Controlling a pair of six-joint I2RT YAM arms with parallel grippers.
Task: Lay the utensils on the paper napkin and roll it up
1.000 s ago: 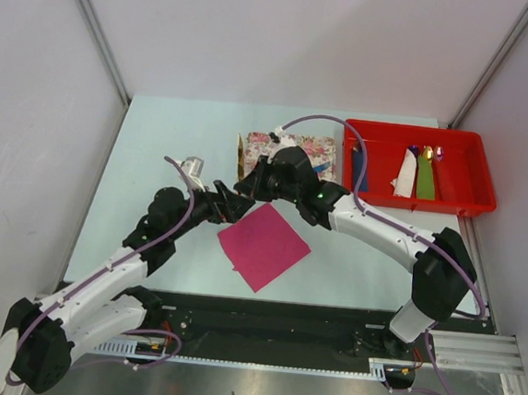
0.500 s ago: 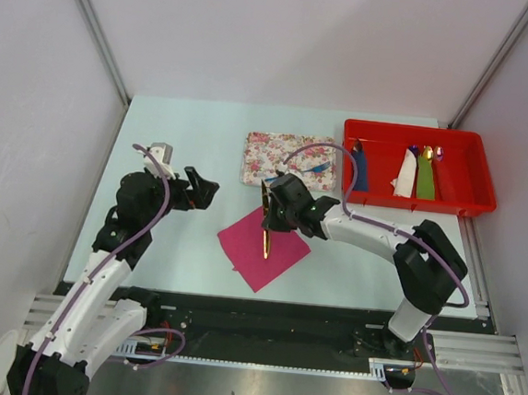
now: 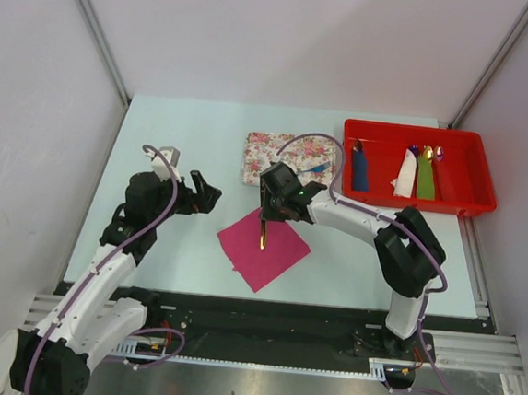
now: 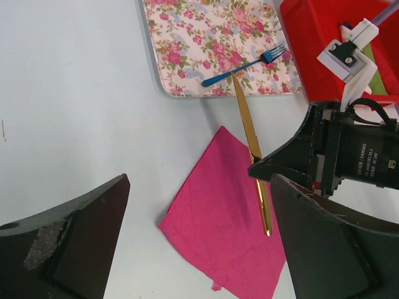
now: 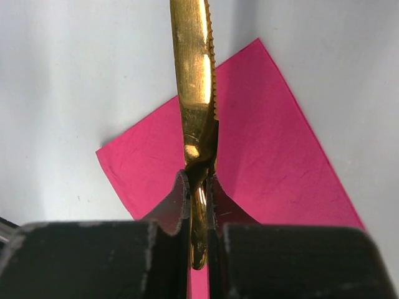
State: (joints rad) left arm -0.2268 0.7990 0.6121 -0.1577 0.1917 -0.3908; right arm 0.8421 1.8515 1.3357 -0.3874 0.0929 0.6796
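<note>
The magenta paper napkin lies flat on the table, in front of the floral tray. My right gripper is shut on the gold knife, gripping it near the middle of its length. In the right wrist view the knife runs out from the shut gripper over the napkin. I cannot tell whether it touches the sheet. The blue fork rests on the tray. My left gripper stands open and empty, left of the napkin. Its wrist view shows knife, napkin and fork.
A red bin at the back right holds a blue roll, a white roll and a green roll. The right arm's cable loops above the tray. Grey walls close in the table on three sides.
The right arm carried the knife from beside the tray's left edge to above the napkin. The left arm drew back to the left, away from the knife, its jaws now wide.
</note>
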